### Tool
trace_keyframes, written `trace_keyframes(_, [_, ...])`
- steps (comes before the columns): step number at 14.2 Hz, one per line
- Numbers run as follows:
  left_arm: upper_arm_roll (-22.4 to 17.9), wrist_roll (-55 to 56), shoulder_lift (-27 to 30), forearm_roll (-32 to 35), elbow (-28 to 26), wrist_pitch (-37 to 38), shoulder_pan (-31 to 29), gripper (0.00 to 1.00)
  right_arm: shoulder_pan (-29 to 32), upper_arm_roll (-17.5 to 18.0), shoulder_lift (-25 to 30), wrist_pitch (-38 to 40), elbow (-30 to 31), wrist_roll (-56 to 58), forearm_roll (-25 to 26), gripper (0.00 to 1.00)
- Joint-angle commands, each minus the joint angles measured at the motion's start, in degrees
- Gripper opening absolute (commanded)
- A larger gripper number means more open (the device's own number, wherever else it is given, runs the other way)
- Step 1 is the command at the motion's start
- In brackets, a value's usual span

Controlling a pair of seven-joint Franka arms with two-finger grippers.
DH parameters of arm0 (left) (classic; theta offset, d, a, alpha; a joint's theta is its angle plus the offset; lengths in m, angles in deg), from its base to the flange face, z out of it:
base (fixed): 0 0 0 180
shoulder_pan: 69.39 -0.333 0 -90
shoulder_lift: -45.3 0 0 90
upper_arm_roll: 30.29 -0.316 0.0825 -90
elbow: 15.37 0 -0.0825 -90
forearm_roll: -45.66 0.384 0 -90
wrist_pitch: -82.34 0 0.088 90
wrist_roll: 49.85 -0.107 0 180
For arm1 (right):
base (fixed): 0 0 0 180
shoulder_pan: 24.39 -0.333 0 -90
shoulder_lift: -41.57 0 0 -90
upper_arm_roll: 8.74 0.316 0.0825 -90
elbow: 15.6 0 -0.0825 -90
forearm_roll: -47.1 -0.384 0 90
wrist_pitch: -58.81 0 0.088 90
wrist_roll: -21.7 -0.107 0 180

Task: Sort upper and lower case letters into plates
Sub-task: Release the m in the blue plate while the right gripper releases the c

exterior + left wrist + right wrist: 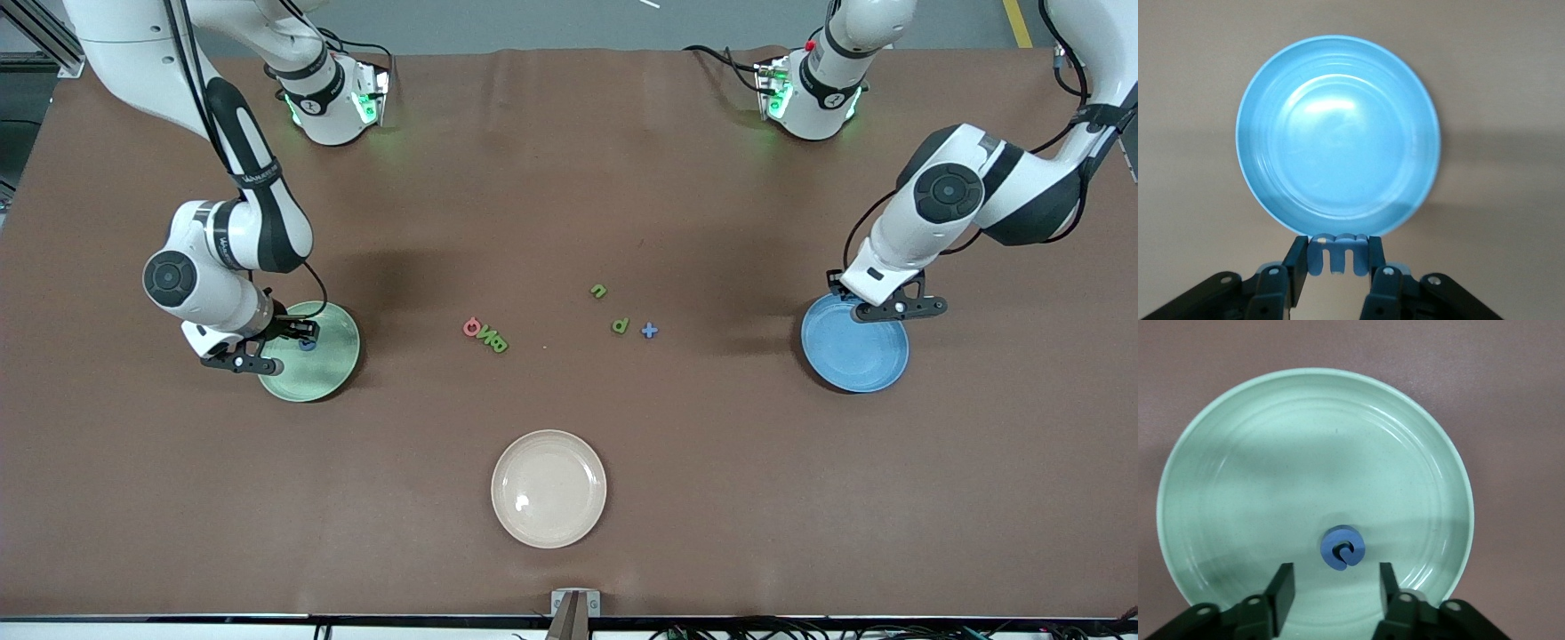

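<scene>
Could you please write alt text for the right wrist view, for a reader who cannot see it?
The right gripper, fingers open, hovers over a pale mint green plate where a small blue letter lies flat between the fingertips. Brown table surrounds the plate.

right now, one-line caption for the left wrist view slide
Left claw grips a blue letter over the rim of the empty blue plate.

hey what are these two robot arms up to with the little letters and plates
They are sorting toy letters into plates. The left gripper holds a pale blue letter over the round blue plate, which has nothing in it yet. The right gripper is open over the round mint green plate, where a small blue letter lies. More letters, green, pink-red and a blue cross, wait mid-table.
</scene>
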Motion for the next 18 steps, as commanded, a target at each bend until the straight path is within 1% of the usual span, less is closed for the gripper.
trace_keyframes(1, [-3.9,-2.0,-1.9,4.3,-1.0,-4.5,-0.5,0.06,-0.1,0.4,1.1,0.8,-1.0,0.6,-1.0,1.0])
trace_keyframes(3, [-6.5,-2.0,-3.2,7.2,-0.9,-5.2,0.4,0.06,-0.9,0.5,1.2,4.1,-3.3,0.1,-1.1,1.0])
trace_keyframes(5, [-9.4,-2.0,-5.4,9.1,-0.8,-6.9,1.2,0.06,-3.5,0.5,1.1,5.0,-4.2,-0.1,-2.1,1.0])
trace_keyframes(7, [-12.3,-2.0,-7.5,11.4,-0.5,-8.1,2.6,0.06,-7.5,0.4,1.2,4.6,-4.4,-2.3,-9.4,1.0])
trace_keyframes(8, [-13.2,-2.0,-8.2,12.2,-0.4,-8.7,3.2,0.06,-9.6,0.3,1.0,4.3,-4.9,-4.4,-12.1,1.0])
trace_keyframes(9, [-14.5,-2.0,-8.6,12.4,-0.2,-9.4,4.1,0.06,-11.4,0.3,0.1,4.2,-5.7,-7.5,-12.7,1.0])
trace_keyframes(10, [-16.5,-2.0,-8.6,12.4,0.2,-10.7,6.0,0.06,-13.6,0.2,-0.6,4.1,-6.7,-11.6,-12.7,1.0])
trace_keyframes(11, [-18.3,-2.0,-8.5,12.4,0.4,-11.9,7.4,0.06,-15.1,0.2,-1.4,4.0,-7.4,-13.4,-12.2,1.0])
trace_keyframes(12, [-18.8,-2.0,-8.5,12.4,0.4,-12.1,7.5,0.06,-16.3,0.2,-1.9,3.5,-7.9,-13.4,-12.1,1.0])
trace_keyframes(14, [-19.0,-2.0,-8.6,12.4,0.4,-12.3,7.7,0.08,-20.0,0.1,-4.3,-1.3,-7.6,-13.6,-12.0,0.99])
trace_keyframes(16, [-19.0,-2.0,-8.6,12.4,0.4,-12.3,7.7,0.1,-21.3,0.1,-6.3,-4.3,-7.6,-14.9,-12.0,0.98])
trace_keyframes(18, [-19.0,-1.9,-8.7,12.5,0.3,-12.3,7.7,0.13,-22.9,-0.1,-7.7,-5.1,-7.6,-16.9,-12.0,0.98])
